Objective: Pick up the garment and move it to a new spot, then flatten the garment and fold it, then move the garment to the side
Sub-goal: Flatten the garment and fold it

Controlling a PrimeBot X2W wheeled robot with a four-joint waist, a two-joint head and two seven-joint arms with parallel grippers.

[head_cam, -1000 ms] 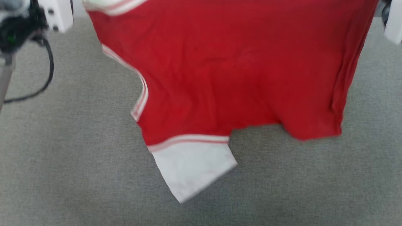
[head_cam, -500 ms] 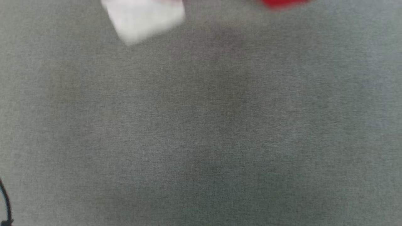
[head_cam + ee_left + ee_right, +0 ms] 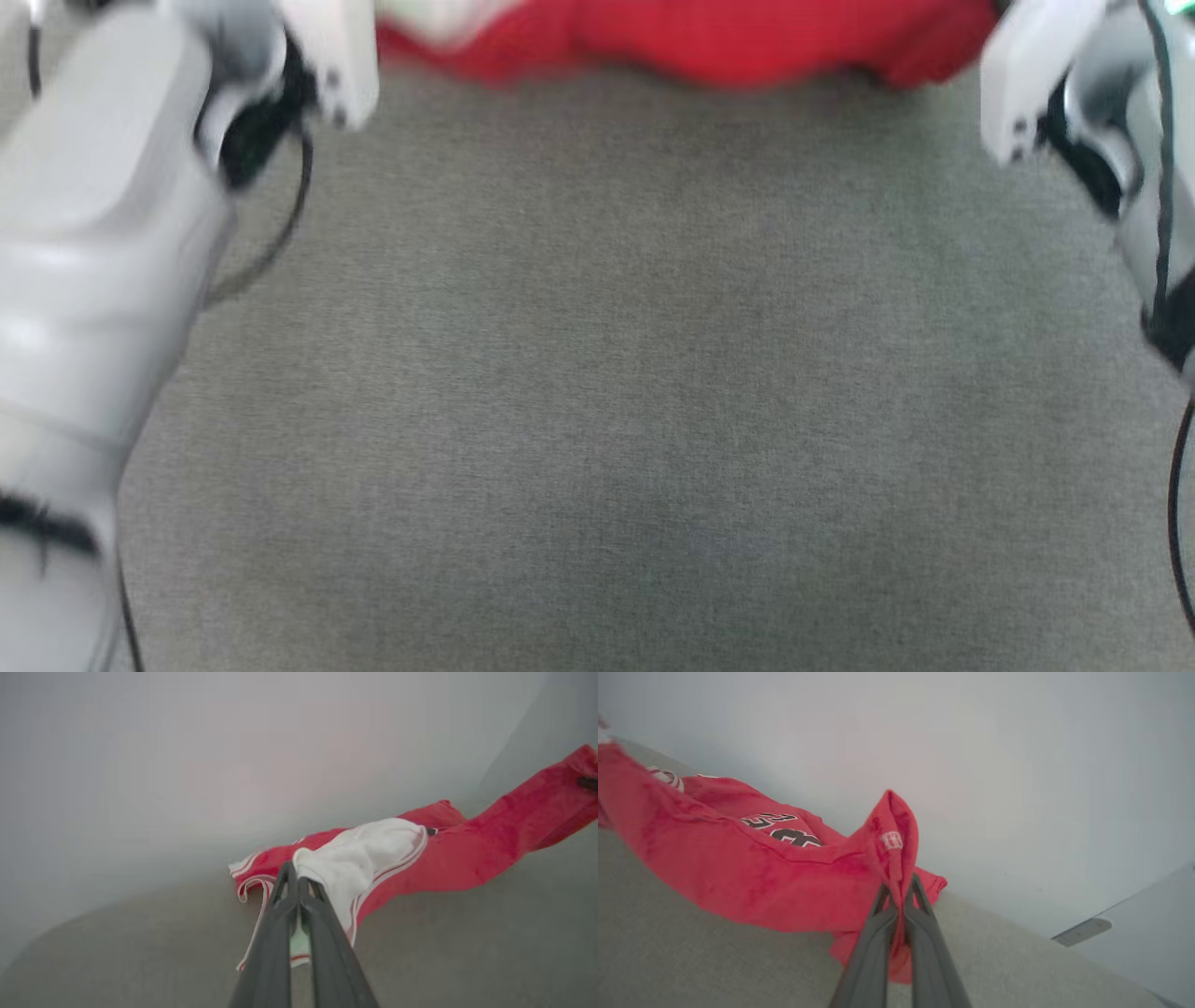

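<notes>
The garment point(image 3: 709, 42) is a red jersey, seen as a blurred red band along the top edge of the head view. In the left wrist view my left gripper point(image 3: 295, 877) is shut on the garment point(image 3: 467, 858) at its white sleeve point(image 3: 364, 858), and the cloth trails right across the grey surface. My right gripper point(image 3: 901, 889) is shut on a red edge of the garment point(image 3: 738, 872), whose black lettering point(image 3: 784, 833) faces up partly. The cloth sags between the two grippers.
A grey fabric surface point(image 3: 597, 373) spreads in front of me. My left forearm point(image 3: 93, 233) with a black cable point(image 3: 280, 224) stands at the left and my right forearm point(image 3: 1120, 140) at the right. A pale wall point(image 3: 1017, 765) rises behind the surface.
My arms have come down with the garment. The garment, hanging spread before the camera a second ago, is now a low band at the top edge, and both forearms show.
</notes>
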